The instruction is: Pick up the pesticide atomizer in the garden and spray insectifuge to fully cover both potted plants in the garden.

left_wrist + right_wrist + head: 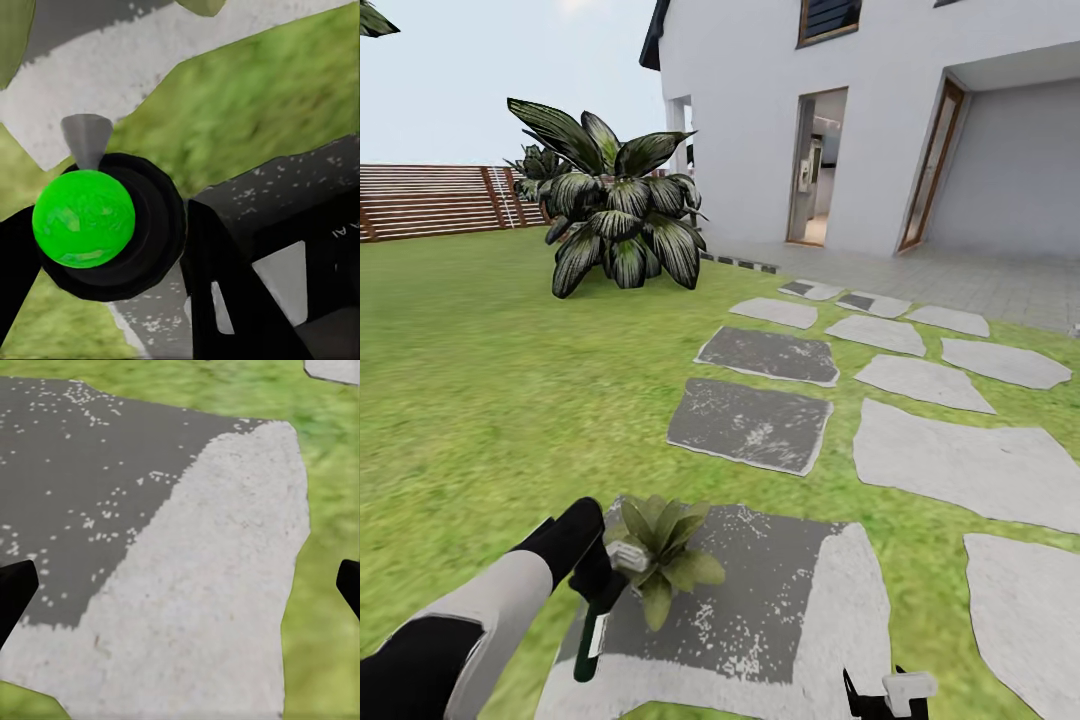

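At the head view's seven o'clock, the left gripper (598, 590) pinches the atomizer (607, 600), its dark body hanging down and its grey nozzle pointing toward the leaves of a potted plant (663, 548) on a stone (800, 620). The left wrist view shows a bright green round part (83, 218) of the atomizer between the fingers. At five o'clock, the right gripper (887, 697) hangs idle; its fingertips (15, 592) stand spread wide. Spraying this first plant seems in hand. Next, the second plant must be found. At eleven o'clock stands a bush (615, 215), with a fence (430, 200) beyond.
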### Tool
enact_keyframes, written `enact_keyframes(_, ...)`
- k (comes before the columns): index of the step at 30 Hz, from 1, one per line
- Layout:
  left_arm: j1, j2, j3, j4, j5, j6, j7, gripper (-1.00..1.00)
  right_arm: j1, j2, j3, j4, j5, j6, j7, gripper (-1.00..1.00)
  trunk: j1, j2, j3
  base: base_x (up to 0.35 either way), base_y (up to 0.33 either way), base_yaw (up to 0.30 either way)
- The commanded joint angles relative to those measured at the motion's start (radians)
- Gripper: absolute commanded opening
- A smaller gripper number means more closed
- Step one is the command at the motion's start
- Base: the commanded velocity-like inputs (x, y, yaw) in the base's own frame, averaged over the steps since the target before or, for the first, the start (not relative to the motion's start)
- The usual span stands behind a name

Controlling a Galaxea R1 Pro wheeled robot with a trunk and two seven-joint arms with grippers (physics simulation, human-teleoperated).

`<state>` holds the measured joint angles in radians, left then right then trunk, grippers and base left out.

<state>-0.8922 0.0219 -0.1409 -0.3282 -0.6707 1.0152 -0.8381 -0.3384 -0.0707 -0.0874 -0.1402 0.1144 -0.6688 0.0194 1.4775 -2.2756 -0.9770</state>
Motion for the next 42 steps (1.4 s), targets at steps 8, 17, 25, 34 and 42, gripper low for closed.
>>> enact_keyframes(8, 0.01, 0.112, -0.02, 0.008, -0.011, -0.003, -0.012, -1.0, -0.001, 0.0, -0.008, 0.001, 0.01, -0.003, 0.002, 1.0, 0.0, 0.0, -0.001, 0.0, 0.0, 0.0)
enact_keyframes(17, 0.021, 0.079, -0.098, 0.07, -0.033, -0.011, -0.023, -1.0, -0.001, 0.0, -0.008, 0.001, 0.011, -0.003, 0.003, 1.0, 0.0, 0.0, -0.001, 0.0, 0.0, 0.0)
enact_keyframes(25, 0.02, 0.076, -0.103, 0.08, -0.027, -0.01, -0.025, -1.0, -0.001, 0.0, -0.008, 0.001, 0.011, -0.003, 0.003, 1.0, 0.0, 0.0, -0.001, 0.0, 0.0, 0.0)
enact_keyframes(34, 0.019, 0.09, -0.103, 0.079, -0.031, -0.013, -0.025, -1.0, -0.001, 0.0, -0.008, 0.001, 0.011, -0.003, 0.003, 1.0, 0.0, 0.0, -0.001, -0.14, 0.045, 0.0)
enact_keyframes(42, 0.022, 0.085, -0.099, 0.077, -0.031, -0.011, -0.024, -1.0, -0.001, 0.001, -0.008, 0.002, 0.012, -0.003, 0.004, 1.0, 0.0, 0.0, -0.001, -0.009, 0.003, 0.0)
